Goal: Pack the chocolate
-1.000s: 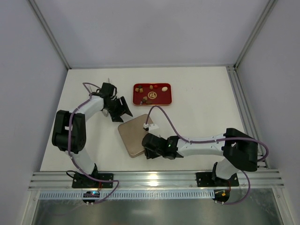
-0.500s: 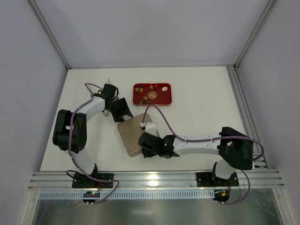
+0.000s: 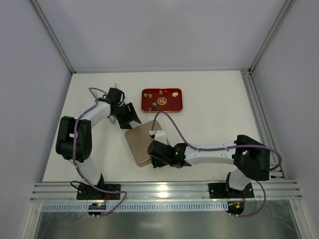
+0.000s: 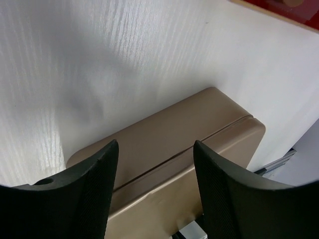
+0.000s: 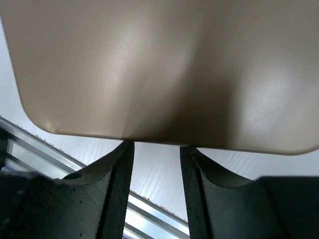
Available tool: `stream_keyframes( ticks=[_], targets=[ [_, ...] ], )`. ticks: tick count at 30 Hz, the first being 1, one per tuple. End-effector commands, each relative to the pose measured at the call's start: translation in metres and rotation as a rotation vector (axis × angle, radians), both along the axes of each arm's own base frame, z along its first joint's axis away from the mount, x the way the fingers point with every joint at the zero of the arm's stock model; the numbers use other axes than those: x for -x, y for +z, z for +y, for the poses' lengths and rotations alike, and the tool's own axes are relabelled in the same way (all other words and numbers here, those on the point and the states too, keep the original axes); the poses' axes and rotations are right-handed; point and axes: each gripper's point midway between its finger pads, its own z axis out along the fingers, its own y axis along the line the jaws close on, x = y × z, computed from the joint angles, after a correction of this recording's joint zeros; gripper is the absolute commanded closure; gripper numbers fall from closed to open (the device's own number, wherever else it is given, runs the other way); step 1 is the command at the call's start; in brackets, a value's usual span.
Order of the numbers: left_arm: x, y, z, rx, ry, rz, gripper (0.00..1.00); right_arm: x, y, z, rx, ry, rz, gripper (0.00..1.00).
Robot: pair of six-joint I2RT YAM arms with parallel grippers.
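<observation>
The chocolate (image 3: 160,101) is several tiny brown, tan and cream sweets lying on a flat red tray (image 3: 172,105) at the back middle. A closed tan tin (image 3: 139,142) lies on the table in front of the tray. My left gripper (image 3: 132,119) is open at the tin's far left corner; in the left wrist view the gripper (image 4: 154,149) frames the tin (image 4: 169,127) and its lid seam. My right gripper (image 3: 153,158) is open at the tin's near right edge. In the right wrist view the gripper (image 5: 156,147) has its fingertips against the underside edge of the tin (image 5: 159,64).
The white table (image 3: 214,124) is walled by grey panels at the back and sides. An aluminium rail (image 3: 164,190) runs along the near edge. A corner of the red tray (image 4: 284,6) shows at the top right of the left wrist view.
My right gripper has barely moved at the tin's near edge. My left gripper has stayed at the tin's far corner. The tray and chocolates have not moved.
</observation>
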Motion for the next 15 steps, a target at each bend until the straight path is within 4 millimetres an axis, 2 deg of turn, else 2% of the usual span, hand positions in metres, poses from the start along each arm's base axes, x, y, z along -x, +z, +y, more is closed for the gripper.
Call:
stream_keyframes(
  ticks=[1,6,9,11,12,13,14,15],
  targets=[
    [-0.027,0.030,0.007,0.026,0.006,-0.081,0.38,-0.003,0.031,0.001,-0.069,-0.001,-0.047,0.55],
    [-0.051,0.059,0.019,0.030,0.038,-0.142,0.34,0.006,0.035,-0.011,-0.071,0.018,-0.022,0.53],
    [-0.053,0.075,0.023,0.027,0.045,-0.168,0.32,0.010,0.052,-0.018,-0.107,0.022,-0.027,0.51],
    [-0.049,0.080,0.025,0.015,0.050,-0.179,0.29,0.005,0.080,-0.021,-0.153,0.016,-0.068,0.47],
    [-0.046,0.089,0.028,0.008,0.059,-0.202,0.28,0.002,0.085,-0.027,-0.140,0.010,-0.077,0.46],
    [-0.044,0.095,0.030,0.002,0.063,-0.220,0.27,-0.003,0.099,-0.030,-0.160,0.012,-0.093,0.43],
    [-0.038,0.094,0.032,-0.009,0.069,-0.217,0.25,-0.007,0.108,-0.032,-0.170,0.010,-0.098,0.42],
    [-0.034,0.107,0.035,-0.014,0.076,-0.253,0.24,-0.022,0.114,-0.040,-0.181,-0.027,-0.109,0.41]
  ],
)
